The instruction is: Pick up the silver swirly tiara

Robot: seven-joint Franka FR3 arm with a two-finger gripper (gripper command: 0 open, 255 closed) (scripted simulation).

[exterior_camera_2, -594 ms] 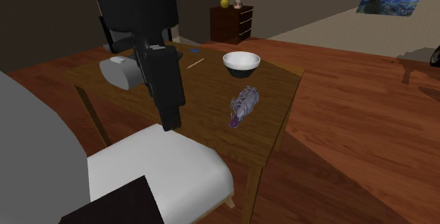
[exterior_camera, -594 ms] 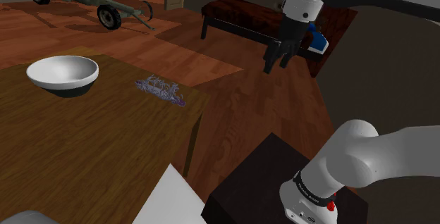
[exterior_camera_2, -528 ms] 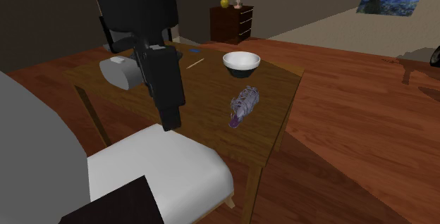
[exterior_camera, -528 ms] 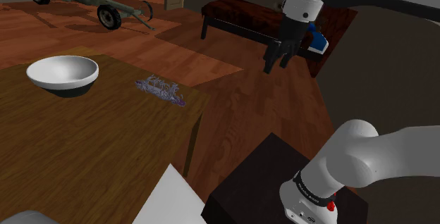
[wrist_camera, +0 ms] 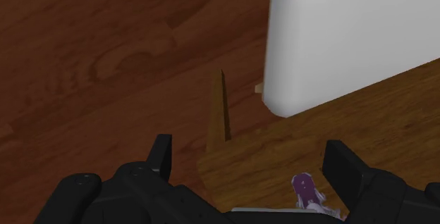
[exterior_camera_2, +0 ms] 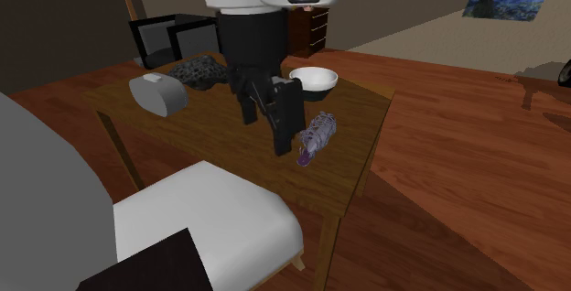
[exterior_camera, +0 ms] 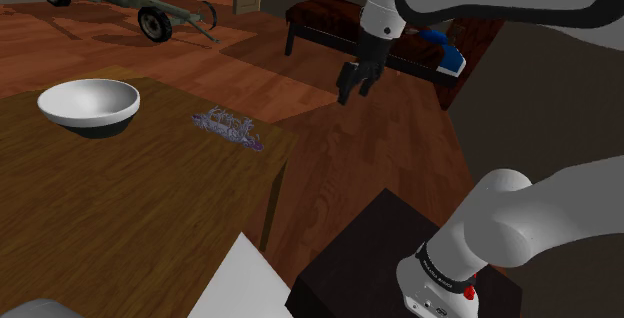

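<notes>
Wooden table [exterior_camera: 130,206], purplish tiara [exterior_camera: 229,126] near edge, end effector [exterior_camera: 350,93] aloft, spread

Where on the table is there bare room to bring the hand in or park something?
Widest bare patch: the table between the tiara and the white chair seat. A narrower gap lies between tiara and bowl. Crowded: the corner where the grey block and dark patterned object sit together.
</notes>
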